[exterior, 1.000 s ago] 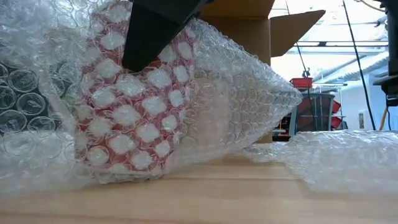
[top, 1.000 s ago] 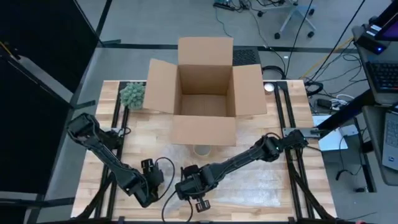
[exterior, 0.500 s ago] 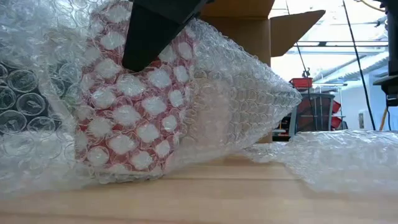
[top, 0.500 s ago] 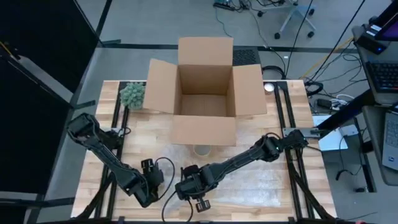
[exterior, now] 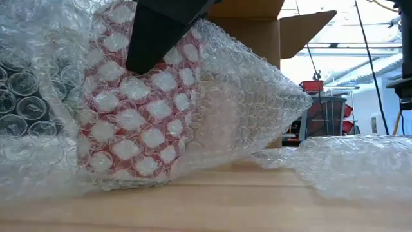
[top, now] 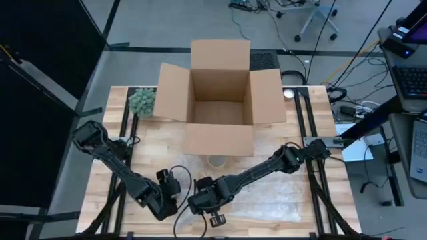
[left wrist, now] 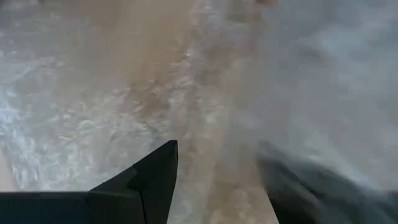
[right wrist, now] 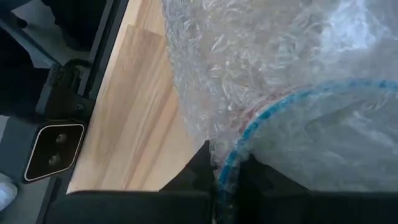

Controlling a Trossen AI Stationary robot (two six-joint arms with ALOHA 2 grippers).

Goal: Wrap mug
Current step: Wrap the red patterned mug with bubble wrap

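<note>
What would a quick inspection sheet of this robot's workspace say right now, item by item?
Surface: wooden table, bare planks at its edges.
Job's things: red-and-white mug under bubble wrap, near the table's front edge; more wrap lies to the right.
Clutter: open cardboard box at the back; small green plant beside it; a small round thing before the box, unclear.
Grippers: right gripper shut on the mug rim through the wrap; left gripper with fingers apart, close over the wrap.
Cables: black leads loop at both wrists; more on the floor behind.
Surroundings: desks with a keyboard to the right, office chair base behind; no people seen.
</note>
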